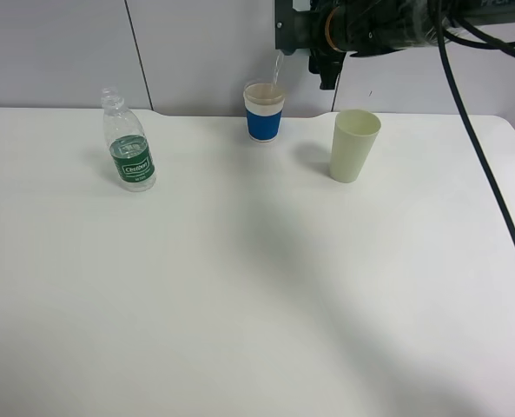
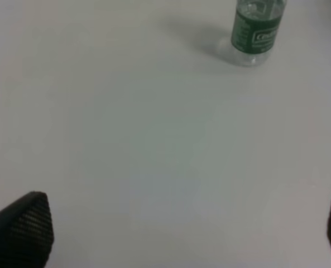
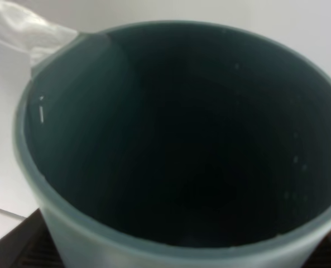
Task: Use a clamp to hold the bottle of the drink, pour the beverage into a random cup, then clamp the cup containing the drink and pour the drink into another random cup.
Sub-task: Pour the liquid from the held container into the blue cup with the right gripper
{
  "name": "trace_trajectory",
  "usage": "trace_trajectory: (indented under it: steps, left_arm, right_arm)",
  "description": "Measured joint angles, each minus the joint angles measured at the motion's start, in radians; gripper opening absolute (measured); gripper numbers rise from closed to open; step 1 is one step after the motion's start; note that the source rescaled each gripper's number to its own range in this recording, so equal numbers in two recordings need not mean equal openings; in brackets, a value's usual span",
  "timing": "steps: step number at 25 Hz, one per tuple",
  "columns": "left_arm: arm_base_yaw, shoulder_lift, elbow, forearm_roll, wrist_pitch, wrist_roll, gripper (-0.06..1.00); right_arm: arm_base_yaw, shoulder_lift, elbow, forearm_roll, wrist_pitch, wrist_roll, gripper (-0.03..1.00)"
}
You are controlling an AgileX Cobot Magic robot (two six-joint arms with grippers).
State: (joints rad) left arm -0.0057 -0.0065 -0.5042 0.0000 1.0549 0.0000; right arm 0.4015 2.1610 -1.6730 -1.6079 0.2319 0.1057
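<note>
My left pincer stands wide open over bare desk, with nothing between its fingers. The bottle stands upright at the far left of the desk, green label toward the high camera, ahead of that pincer and well apart from it. My right pincer is closed on the teal cup. Its wrist camera looks straight into the cup's dark mouth, and I cannot make out any liquid inside. From the high camera the right arm reaches in along the far edge. A thin stream of clear liquid falls from it into the paper cup, the white one with the blue band, upright at the back middle. The pale green tumbler stands upright near its right side, not touching. I cannot pick out the teal cup against the arm in that view.
</note>
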Motion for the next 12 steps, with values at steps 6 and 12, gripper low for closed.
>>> trace_trajectory:
  steps: [6, 12]
  left_arm:
    - [0.000, 0.000, 0.000, 0.000, 0.000, 0.000, 1.00]
    - [0.000, 0.000, 0.000, 0.000, 0.000, 0.000, 1.00]
  right_arm:
    - [0.012, 0.000, 0.000, -0.045, -0.006, 0.000, 0.00]
    - [0.013, 0.000, 0.000, -0.047, -0.027, 0.000, 0.00]
